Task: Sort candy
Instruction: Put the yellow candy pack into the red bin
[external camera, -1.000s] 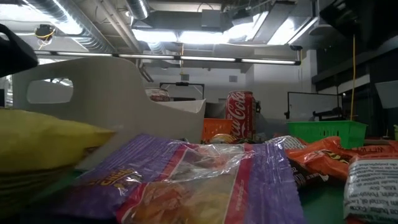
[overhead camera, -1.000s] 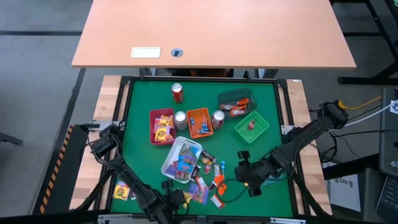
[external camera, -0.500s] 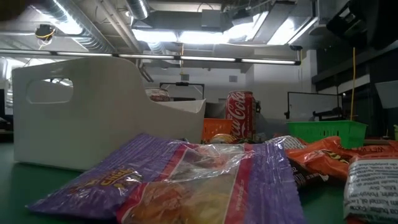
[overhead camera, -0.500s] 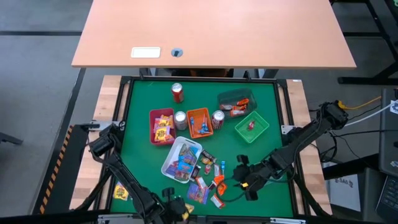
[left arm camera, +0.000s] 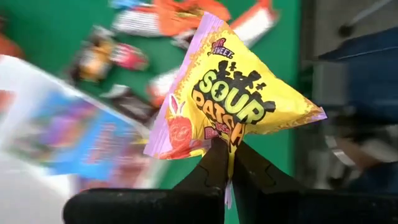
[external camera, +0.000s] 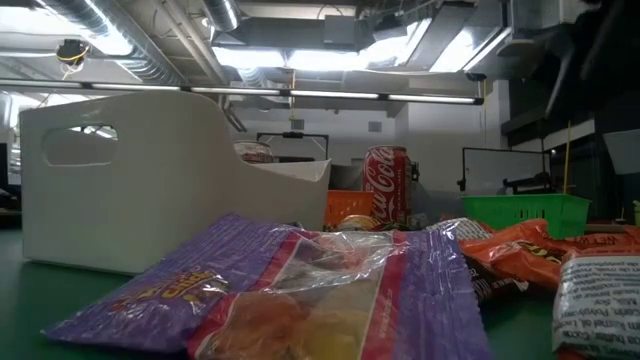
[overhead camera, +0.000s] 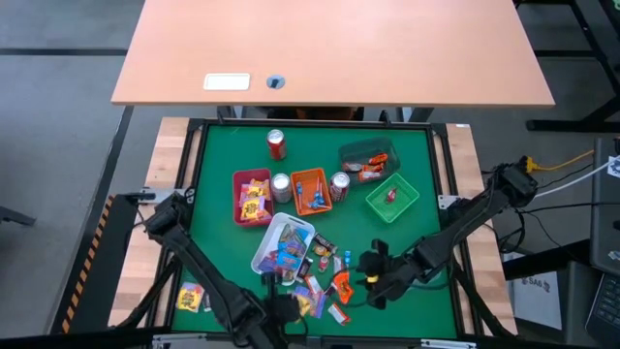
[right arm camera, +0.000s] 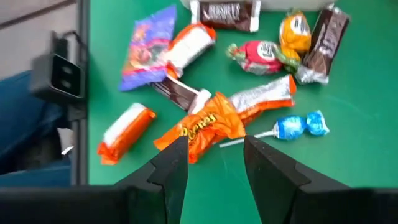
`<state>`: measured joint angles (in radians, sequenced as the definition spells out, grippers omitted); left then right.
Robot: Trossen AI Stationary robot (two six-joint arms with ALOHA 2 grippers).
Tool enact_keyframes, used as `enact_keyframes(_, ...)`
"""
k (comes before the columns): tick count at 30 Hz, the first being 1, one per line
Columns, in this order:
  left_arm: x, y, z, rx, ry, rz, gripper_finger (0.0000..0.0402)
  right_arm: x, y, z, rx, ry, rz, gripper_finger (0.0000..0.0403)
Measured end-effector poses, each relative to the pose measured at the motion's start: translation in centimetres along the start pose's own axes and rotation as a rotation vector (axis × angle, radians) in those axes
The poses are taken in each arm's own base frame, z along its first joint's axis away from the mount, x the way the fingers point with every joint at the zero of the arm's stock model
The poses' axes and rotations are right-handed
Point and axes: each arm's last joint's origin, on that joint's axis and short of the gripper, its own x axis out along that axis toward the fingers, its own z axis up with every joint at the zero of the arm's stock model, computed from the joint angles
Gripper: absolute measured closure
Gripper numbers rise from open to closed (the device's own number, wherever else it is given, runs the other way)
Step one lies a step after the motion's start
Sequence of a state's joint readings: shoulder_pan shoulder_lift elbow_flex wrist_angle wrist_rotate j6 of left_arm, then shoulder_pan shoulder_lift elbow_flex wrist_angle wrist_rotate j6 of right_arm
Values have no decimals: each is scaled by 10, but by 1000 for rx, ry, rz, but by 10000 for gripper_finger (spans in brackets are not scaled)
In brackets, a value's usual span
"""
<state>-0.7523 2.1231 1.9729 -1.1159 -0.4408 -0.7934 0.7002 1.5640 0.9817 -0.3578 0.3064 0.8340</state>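
Note:
The candy (overhead camera: 320, 276) lies in a loose pile on the green mat, near the front edge. My left gripper (overhead camera: 294, 306) hovers over the pile's near left side, shut on a yellow Sour Patch packet (left arm camera: 233, 102). My right gripper (overhead camera: 368, 276) is open at the pile's right side. In its wrist view (right arm camera: 214, 158) the fingers stand on either side of an orange Reese's packet (right arm camera: 205, 127) without touching it. A blue lollipop (right arm camera: 298, 126) lies beside that packet. A purple packet (external camera: 300, 290) lies in the foreground of the low view. My left gripper pinches the yellow packet's edge seam (left arm camera: 229, 148) between its two fingertips. The packet sticks out beyond the fingers. It is lifted clear, above the candy and the white tray's corner.
A white tray (overhead camera: 281, 247) with sweets stands just behind the pile. Behind it stand a red tray (overhead camera: 252, 197), an orange tray (overhead camera: 310, 189), a green tray (overhead camera: 392, 197), a dark tray (overhead camera: 368, 157) and three cans (overhead camera: 276, 143). Another yellow packet (overhead camera: 189, 296) lies on the green mat at front left.
My left gripper has lifted the yellow packet, and it has left the low view. My right gripper has moved a little toward the left, closer to the pile.

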Motion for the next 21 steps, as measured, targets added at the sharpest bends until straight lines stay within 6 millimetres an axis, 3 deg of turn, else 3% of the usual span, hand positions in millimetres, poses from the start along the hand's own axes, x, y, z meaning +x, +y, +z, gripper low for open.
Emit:
enact_keyframes(7, -11, 57, 8, 165, 214, 341, 400, 18, -2, -10, -23, 53, -52, 249)
enact_keyframes(12, 3, 96, 17, 206, 285, 357, 400, 20, -2, -10, -28, 61, -53, 249)
enact_keyframes(17, 8, 142, 6, 160, 372, 425, 400, 20, -1, -10, -17, 62, -41, 249)
enact_keyframes(21, 4, 176, -20, 91, 433, 482, 400, 20, -1, -10, 33, 65, -45, 249)
